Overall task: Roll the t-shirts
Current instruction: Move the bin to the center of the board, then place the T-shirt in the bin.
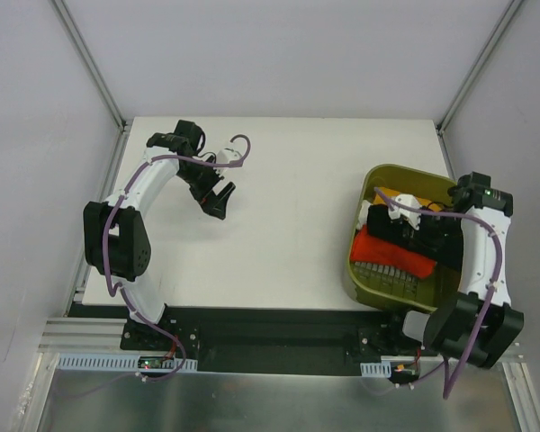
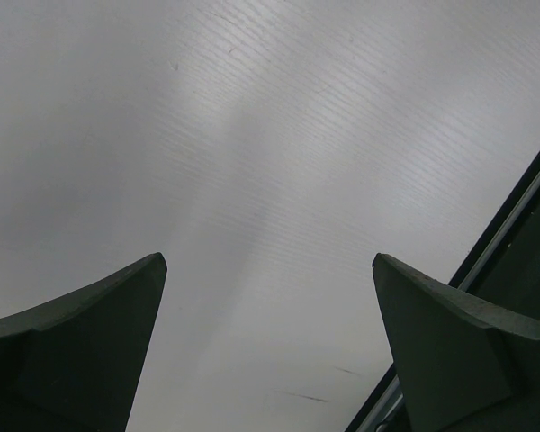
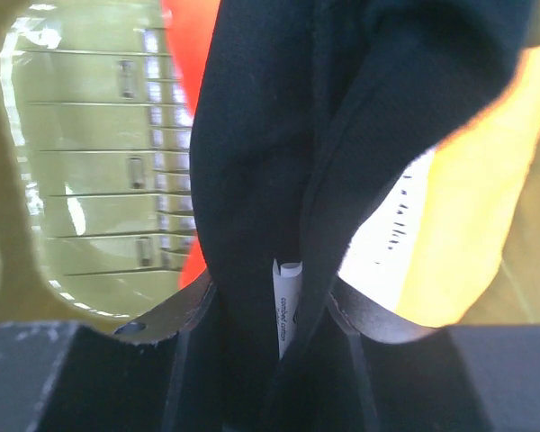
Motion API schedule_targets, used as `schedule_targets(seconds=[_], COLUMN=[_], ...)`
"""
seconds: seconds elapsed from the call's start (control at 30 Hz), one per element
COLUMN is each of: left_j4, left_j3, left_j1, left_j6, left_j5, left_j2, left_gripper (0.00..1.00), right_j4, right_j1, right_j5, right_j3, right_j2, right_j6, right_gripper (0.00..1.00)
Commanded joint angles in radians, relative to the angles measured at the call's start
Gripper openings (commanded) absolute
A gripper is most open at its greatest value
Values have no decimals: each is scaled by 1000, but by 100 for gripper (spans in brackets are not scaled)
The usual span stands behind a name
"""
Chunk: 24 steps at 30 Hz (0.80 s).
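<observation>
My right gripper (image 1: 384,225) reaches into the olive-green tub (image 1: 371,187) and is shut on a bunch of the black t-shirt (image 3: 270,153); a white care label (image 3: 288,306) pokes out between the jaws. The black t-shirt (image 1: 436,238) lies in the tub over the red-orange t-shirt (image 1: 391,255). An orange t-shirt (image 3: 486,216) and a white one (image 3: 396,234) lie beside it in the tub; the orange t-shirt also shows from above (image 1: 391,193). My left gripper (image 1: 219,200) hangs open and empty over the bare white table (image 2: 252,135).
The tub stands at the table's right edge, its slotted floor below my right fingers. The table's front edge and a metal rail (image 2: 486,261) show in the left wrist view. Grey enclosure walls (image 1: 36,108) surround the table.
</observation>
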Motion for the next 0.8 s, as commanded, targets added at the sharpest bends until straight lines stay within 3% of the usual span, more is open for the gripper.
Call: schedule_targets(seconds=[0.0,0.27,0.5,0.77], left_j4=[-23,-21,-21,-15], left_j3=[11,20,60,97], left_j1=[-6,-6,-6,-8], left_j6=[-15,-30,-45,-42], left_j5=[47,86,98,78], left_j2=[0,7,53,78], left_gripper=[99,99,99,99], right_j4=[-334,-375,-371,-331], right_j1=[54,73,137,183], right_j5=[-34,-108,-120,-50], right_j3=[-82,-84,-184,-385], right_j2=[-130,-278,-241,-319], right_j6=[-579,-425,-453,-467], right_gripper=[1,1,1,1])
